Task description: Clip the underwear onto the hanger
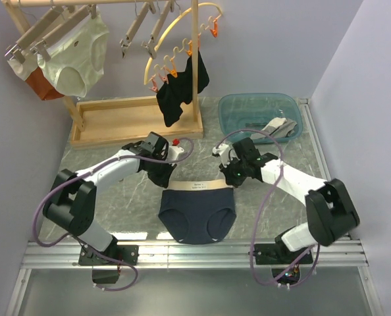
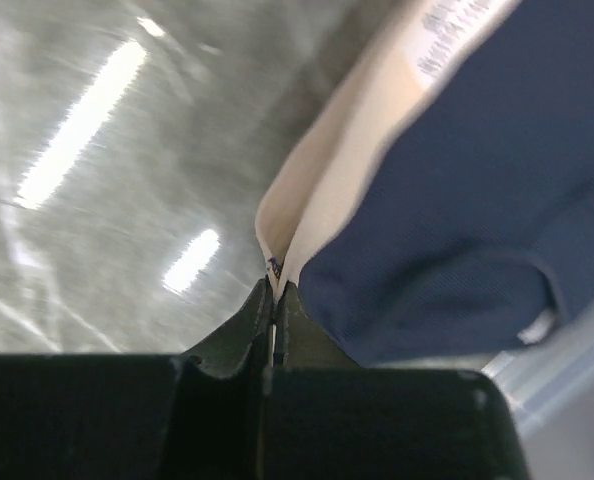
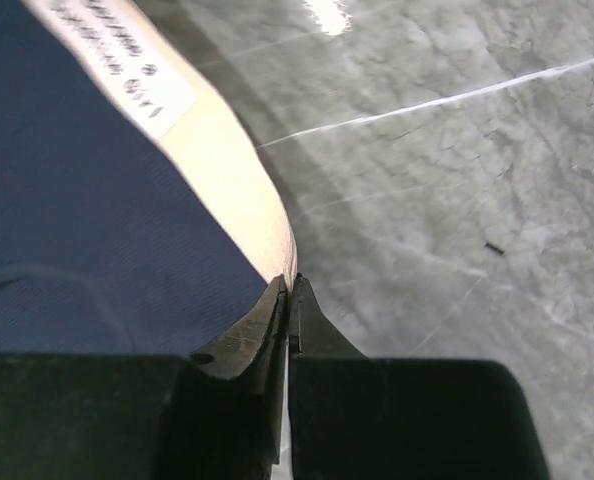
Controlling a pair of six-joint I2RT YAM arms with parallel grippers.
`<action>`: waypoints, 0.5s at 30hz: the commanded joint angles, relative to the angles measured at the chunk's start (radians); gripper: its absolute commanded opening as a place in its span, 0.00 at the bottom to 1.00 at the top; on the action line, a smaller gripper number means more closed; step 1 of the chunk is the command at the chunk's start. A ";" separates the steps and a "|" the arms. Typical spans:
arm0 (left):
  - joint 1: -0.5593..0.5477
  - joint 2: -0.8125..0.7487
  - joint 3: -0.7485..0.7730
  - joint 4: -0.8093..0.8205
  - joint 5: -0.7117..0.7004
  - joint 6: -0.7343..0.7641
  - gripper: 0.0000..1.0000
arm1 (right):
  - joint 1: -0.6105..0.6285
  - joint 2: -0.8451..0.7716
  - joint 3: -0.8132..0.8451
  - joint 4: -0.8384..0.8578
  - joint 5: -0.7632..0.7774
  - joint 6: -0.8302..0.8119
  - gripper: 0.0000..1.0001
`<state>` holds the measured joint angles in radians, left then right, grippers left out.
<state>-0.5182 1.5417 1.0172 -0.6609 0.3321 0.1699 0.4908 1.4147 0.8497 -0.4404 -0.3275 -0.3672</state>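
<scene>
Top external view has the underwear (image 1: 197, 214) lying flat on the grey table (image 1: 116, 197), a little below the centre of the frame. Its beige waistband (image 1: 197, 186) is on the far side and the leg openings point toward the arm bases. The left gripper (image 1: 164, 181) is at the left end of the waistband and the right gripper (image 1: 232, 178) is at the right end, both low on the table.

From the left wrist camera, the two black jaws are pressed together with no gap, and the corner of the waistband is pinched between their tips. The navy cloth spreads to the right of the frame and a white label (image 2: 447, 30) is seen at the top edge. The right wrist camera shows the same on the other side: the jaws are closed tight on the end of the waistband, with the blue cloth at the left of the frame and bare table at the right.

The hanger (image 1: 136, 27), a light wooden bar with metal clips, hangs tilted and without clothes from the rail (image 1: 70, 2) at the top of the frame, well apart from the underwear. At the upper left, cream briefs (image 1: 77, 52) are clipped on similar bars. A black garment (image 1: 179, 89) hangs from a curved yellow hanger (image 1: 176, 26). A blue tub (image 1: 248, 112) stands at the upper right of the table.
</scene>
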 commanded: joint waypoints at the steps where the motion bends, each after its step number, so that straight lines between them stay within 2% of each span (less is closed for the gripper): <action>1: 0.010 0.038 0.020 0.109 -0.109 -0.041 0.00 | -0.012 0.074 0.055 0.111 0.065 0.007 0.00; 2: 0.012 0.049 0.018 0.113 -0.128 -0.033 0.00 | -0.012 0.095 0.066 0.098 0.070 0.002 0.00; 3: 0.017 0.070 0.021 0.113 -0.139 -0.024 0.04 | -0.012 0.111 0.084 0.092 0.079 0.014 0.05; 4: 0.020 0.077 0.026 0.109 -0.137 -0.006 0.12 | -0.015 0.139 0.095 0.086 0.082 0.017 0.11; 5: 0.021 0.078 0.040 0.107 -0.139 -0.001 0.16 | -0.015 0.148 0.110 0.072 0.087 0.022 0.23; 6: 0.027 0.069 0.047 0.101 -0.134 0.006 0.28 | -0.023 0.150 0.115 0.068 0.082 0.040 0.30; 7: 0.029 0.058 0.055 0.095 -0.133 0.031 0.35 | -0.027 0.142 0.118 0.060 0.076 0.047 0.38; 8: 0.029 0.048 0.072 0.090 -0.140 0.046 0.40 | -0.032 0.135 0.127 0.054 0.068 0.059 0.53; 9: 0.027 0.022 0.081 0.086 -0.157 0.063 0.45 | -0.035 0.126 0.132 0.046 0.065 0.063 0.60; 11: 0.030 -0.005 0.107 0.080 -0.232 0.115 0.53 | -0.049 0.089 0.161 0.017 0.044 0.071 0.65; 15: 0.101 -0.022 0.136 0.063 -0.291 0.206 0.55 | -0.080 0.035 0.216 -0.050 -0.020 0.073 0.68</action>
<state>-0.4698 1.5696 1.1004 -0.5995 0.1242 0.2764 0.4324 1.5253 0.9874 -0.4534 -0.2916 -0.3099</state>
